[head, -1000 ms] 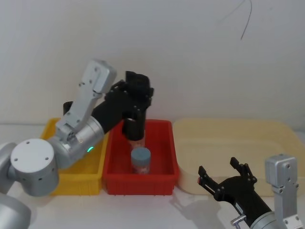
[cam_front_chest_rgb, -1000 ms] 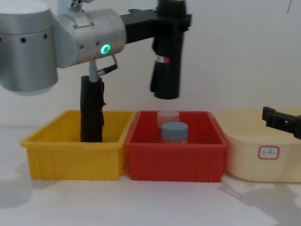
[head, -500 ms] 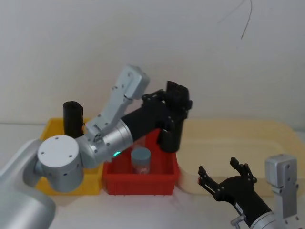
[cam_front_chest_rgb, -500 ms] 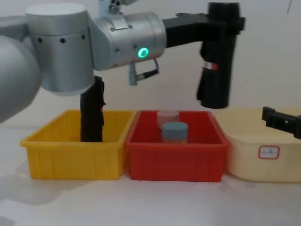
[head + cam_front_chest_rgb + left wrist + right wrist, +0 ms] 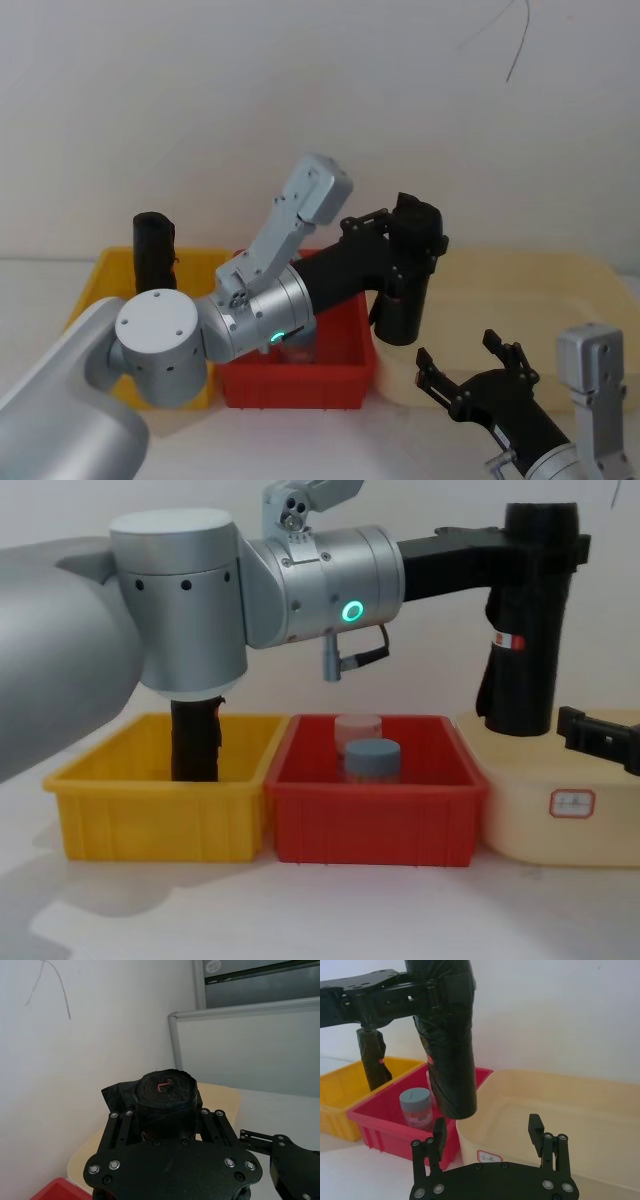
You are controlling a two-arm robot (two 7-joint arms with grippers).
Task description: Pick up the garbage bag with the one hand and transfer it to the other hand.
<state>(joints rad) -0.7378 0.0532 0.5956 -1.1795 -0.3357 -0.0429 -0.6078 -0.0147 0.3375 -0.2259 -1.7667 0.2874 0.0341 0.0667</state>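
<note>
Over cream tub (image 5: 560, 290) | left pincer (image 5: 412, 240) clamps garbage bag (image 5: 400, 310) | right pincer (image 5: 487, 1126) gaping near

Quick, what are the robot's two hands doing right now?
Left gripper: shut on the bag, held in the air.
Right gripper: open, holding nothing.

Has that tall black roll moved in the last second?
Yes. Held in the left gripper, the garbage bag went rightward, from over the red bin to over the cream tub. Right gripper waits low.
</note>
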